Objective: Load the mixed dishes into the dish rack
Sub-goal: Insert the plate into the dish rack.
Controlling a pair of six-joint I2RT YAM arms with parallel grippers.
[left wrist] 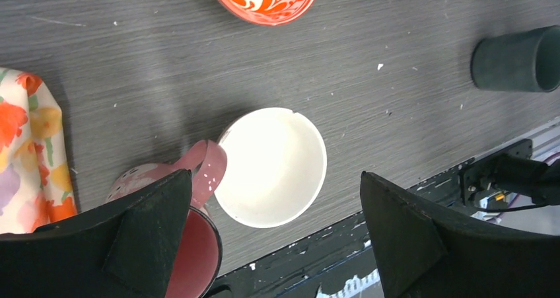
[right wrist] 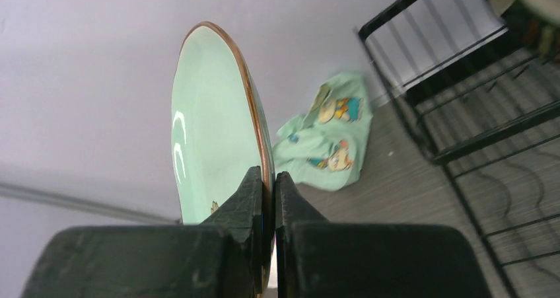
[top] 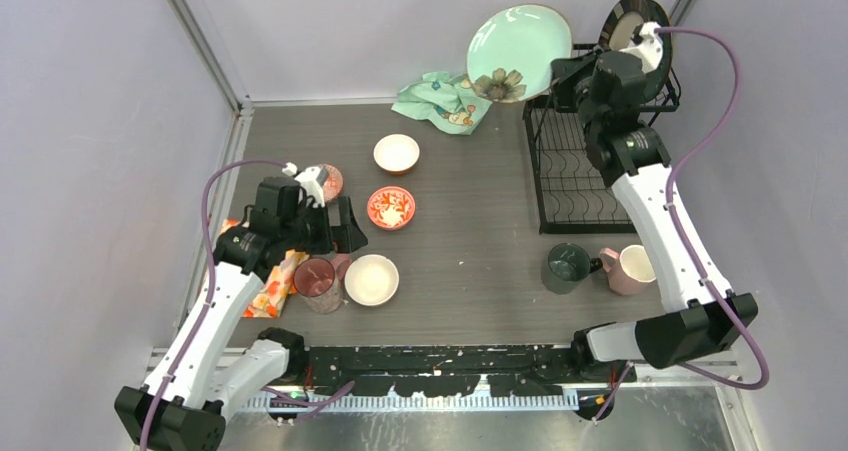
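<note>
The dish rack [top: 572,176] stands at the table's far right, its upper shelf largely hidden behind my right arm. A dark plate [top: 625,11] shows there only in part. My right pincer [right wrist: 273,199] is clamped tight on the rim of the pale green plate [right wrist: 211,126], held on edge in the air left of the rack. My left pincer [left wrist: 274,179] gapes wide and grips nothing above the white bowl [left wrist: 274,166]. One finger hides much of the pink cup [left wrist: 210,169] just beside the bowl.
</note>
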